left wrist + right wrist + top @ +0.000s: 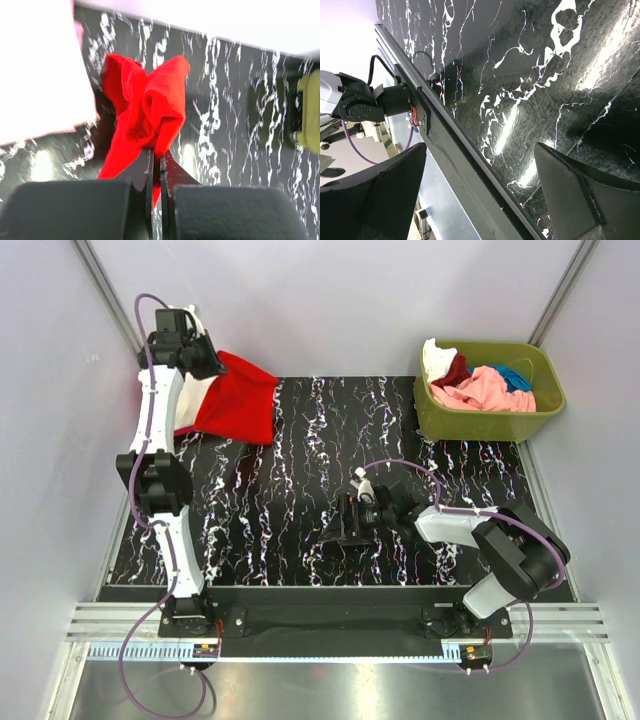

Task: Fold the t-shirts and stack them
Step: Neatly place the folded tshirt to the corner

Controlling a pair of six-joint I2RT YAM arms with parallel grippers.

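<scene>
Far left over the bench (pixel 300 490), the bright red t-shirt (pixel 235 400) hangs from your left claw (pixel 185 335). The left wrist view shows that claw (pixel 156 161) pinched shut on a gathered fold of the red t-shirt (pixel 150 105). The jaws are pressed together with cloth puffing out above them.

Your right claw (pixel 350 518) sits low over the near middle of the bench. Its jaws are spread wide and hold nothing, and the right wrist view shows marbled surface and the bench's dark edge rail between them.

Handling, as a judgement: the shirt is light, limp and not fragile. It will sag and crumple from a single pinch, so take it by two hem or shoulder corners to get a flat fold.

Other t-shirts, cream-white (pixel 436 357), dark red (pixel 458 370), pink (pixel 490 390) and teal (pixel 515 375), are heaped in the olive-green bin (pixel 440 422) at far right, and white and pink ones lie folded in a stack at far left.

No brand, label or writing is readable anywhere.
</scene>
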